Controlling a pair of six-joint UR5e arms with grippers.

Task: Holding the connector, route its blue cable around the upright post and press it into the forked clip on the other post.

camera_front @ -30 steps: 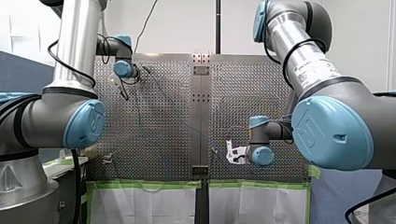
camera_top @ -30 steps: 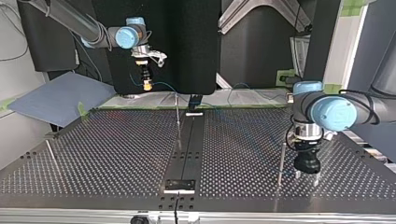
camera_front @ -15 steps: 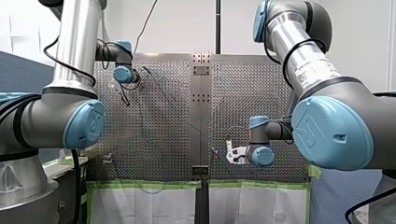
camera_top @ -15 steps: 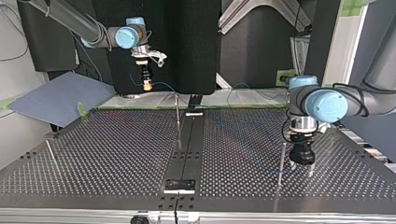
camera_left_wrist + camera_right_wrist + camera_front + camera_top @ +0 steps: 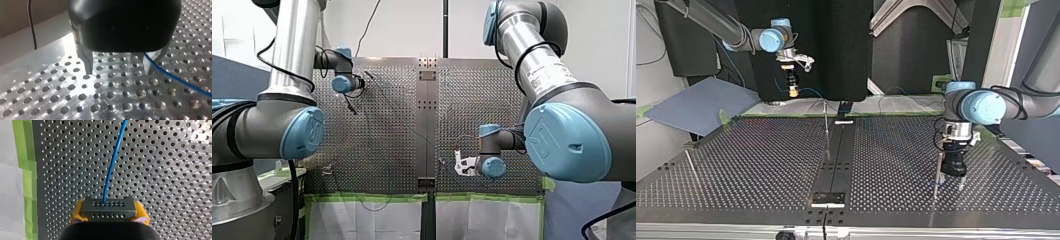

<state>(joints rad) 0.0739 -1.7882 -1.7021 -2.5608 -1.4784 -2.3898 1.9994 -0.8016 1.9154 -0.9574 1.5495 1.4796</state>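
Right gripper [image 5: 109,213] clamped on connector [image 5: 109,206], blue cable [image 5: 113,160] trailing ahead | left gripper [image 5: 118,68] spread open, cable running just beside it

Silver-tubed arms [image 5: 294,45] with grey joints [image 5: 257,130], blue caps [image 5: 304,132], black cables [image 5: 292,200]; left gripper [image 5: 118,71] black, right gripper [image 5: 109,214] yellow-padded.

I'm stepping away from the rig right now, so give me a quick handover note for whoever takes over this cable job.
My right gripper: shut on the connector, yellow pads either side, raised over the far edge of the table in the top view.
My left gripper: open, low beside a post; the blue cable runs past one finger, ungripped.
Done: connector held.
Left: route round the post, press into the clip; no view shows either done.
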